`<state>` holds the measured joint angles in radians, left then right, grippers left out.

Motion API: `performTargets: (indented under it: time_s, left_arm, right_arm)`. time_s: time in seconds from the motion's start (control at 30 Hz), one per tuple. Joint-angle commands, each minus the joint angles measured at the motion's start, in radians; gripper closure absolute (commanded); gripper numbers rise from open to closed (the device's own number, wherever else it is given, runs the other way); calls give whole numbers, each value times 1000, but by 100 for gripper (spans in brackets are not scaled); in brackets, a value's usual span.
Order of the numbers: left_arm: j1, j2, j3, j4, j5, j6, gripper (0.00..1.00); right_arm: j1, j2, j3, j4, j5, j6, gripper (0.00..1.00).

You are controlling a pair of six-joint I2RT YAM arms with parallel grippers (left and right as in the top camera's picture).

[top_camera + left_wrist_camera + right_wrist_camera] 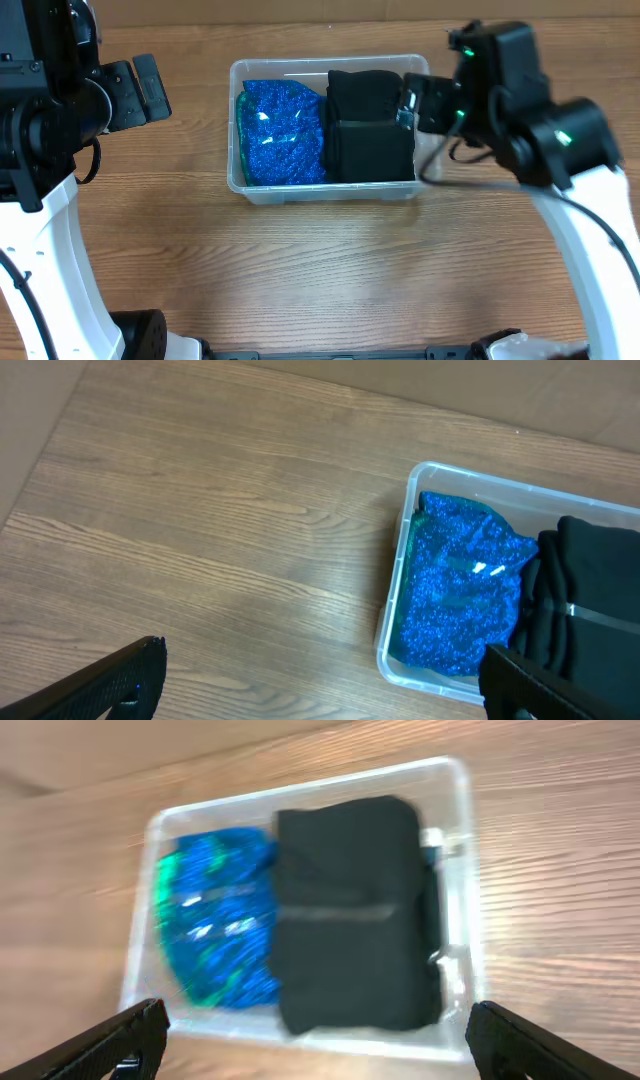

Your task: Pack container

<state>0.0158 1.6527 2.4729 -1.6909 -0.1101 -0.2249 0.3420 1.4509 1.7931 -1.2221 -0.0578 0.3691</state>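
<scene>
The clear plastic container (237, 182) stands at the middle of the table. Inside lie a blue glittery bag (283, 133) on the left and a folded black cloth (368, 138) on the right. The container (394, 628), bag (460, 598) and cloth (590, 595) also show in the left wrist view, and the container (462, 840), bag (218, 920) and cloth (350, 910) in the blurred right wrist view. My left gripper (145, 90) is open and empty, left of the container. My right gripper (420, 104) is open and empty over the container's right end.
The wooden table (330, 270) lies all around the container. A cardboard wall (560, 390) stands along the far edge. The arms' white links and black bases sit at the near corners.
</scene>
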Motion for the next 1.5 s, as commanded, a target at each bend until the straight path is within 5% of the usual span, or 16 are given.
performTargets:
  time_s: [0.0,0.17,0.27,0.47,0.57,0.77,1.0,1.27,1.47]
  left_arm:
    - [4,-10,-4,2,-12,23,0]
    - [4,-10,-4,2,-12,23,0]
    - [4,-10,-4,2,-12,23,0]
    - [4,-10,-4,2,-12,23,0]
    - [4,-10,-4,2,-12,23,0]
    - [4,-10,-4,2,-12,23,0]
    - [4,-10,-4,2,-12,23,0]
    - [4,-10,-4,2,-12,23,0]
    - [4,-10,-4,2,-12,23,0]
  right_arm:
    - [5,-37,15,-3,-241,-2,0]
    - [-21,-59,15,-24,-300,-32,0]
    - [-25,-157,14,-23,-298,-232,0]
    - [-36,-394,-42,-18,-23,-326,0]
    - [-107,-556,-240,103,41,-364,0]
    - [-205,-978,-941,463,29,-388,0]
    - [-205,-1360,-1428,568,27,-388,0]
    - [-206,-1448,-1640,612,28,-388,0]
    - [-206,-1448,-1638,608,20,-388,0]
